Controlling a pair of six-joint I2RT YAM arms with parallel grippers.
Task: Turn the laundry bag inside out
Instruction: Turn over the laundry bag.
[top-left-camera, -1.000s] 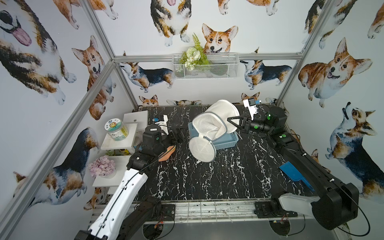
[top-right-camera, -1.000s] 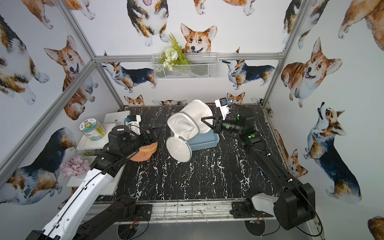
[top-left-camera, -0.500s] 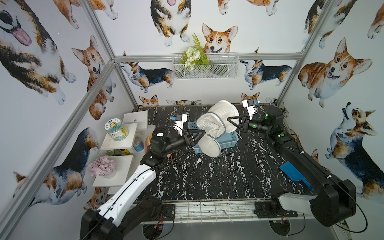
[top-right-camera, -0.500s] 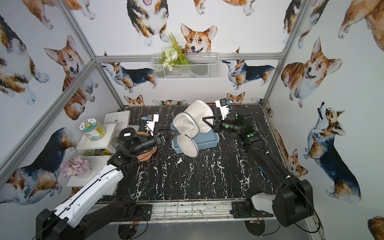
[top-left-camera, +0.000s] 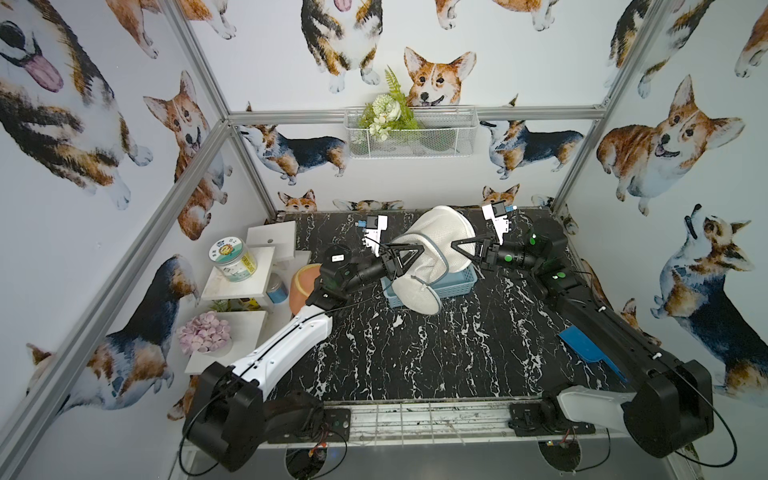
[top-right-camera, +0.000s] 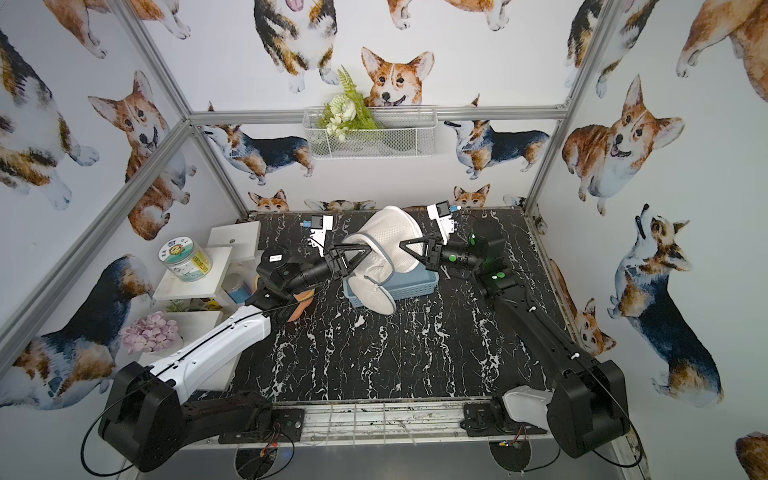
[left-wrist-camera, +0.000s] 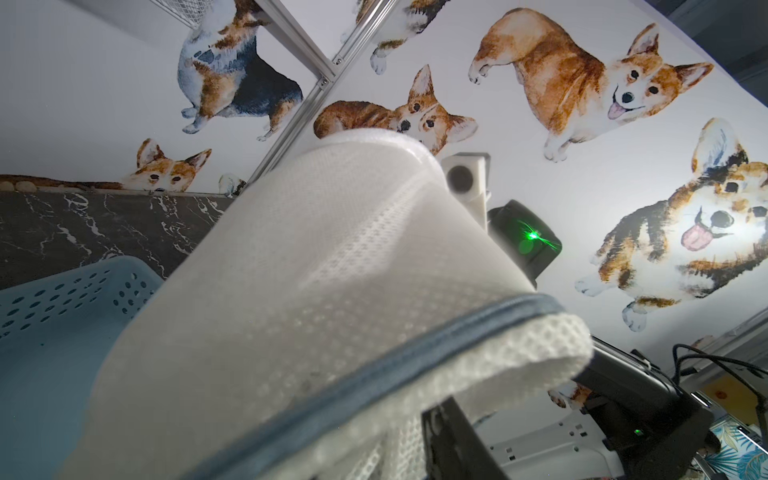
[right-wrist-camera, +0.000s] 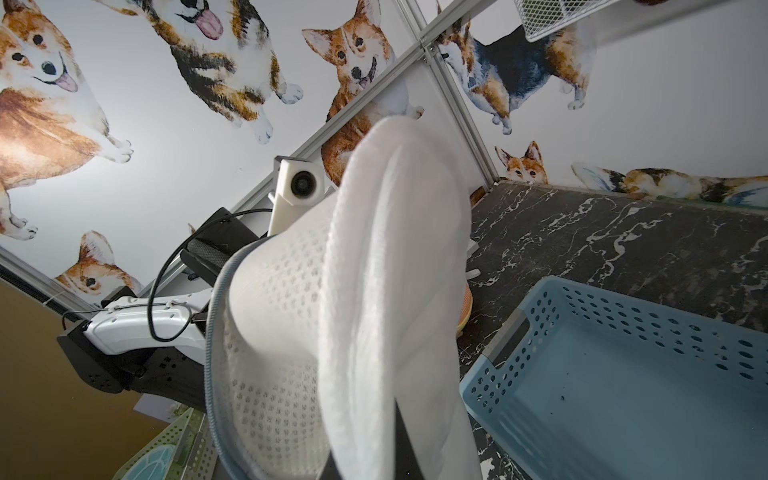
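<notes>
One second on, left fingers (top-left-camera: 409, 247) reach laundry bag (top-left-camera: 440, 232)

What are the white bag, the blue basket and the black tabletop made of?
Laundry bag: soft white mesh fabric, likely synthetic, grey-trimmed; its holes show. Basket: matte blue plastic with moulded perforations. Tabletop: black marble look, white veins; possibly just printed film.

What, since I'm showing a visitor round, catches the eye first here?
The corgi wallpaper on every wall. Then the white mesh laundry bag, held up over a blue basket: the right gripper pinches it from one side while the left gripper meets its grey-trimmed rim on the other.
</notes>
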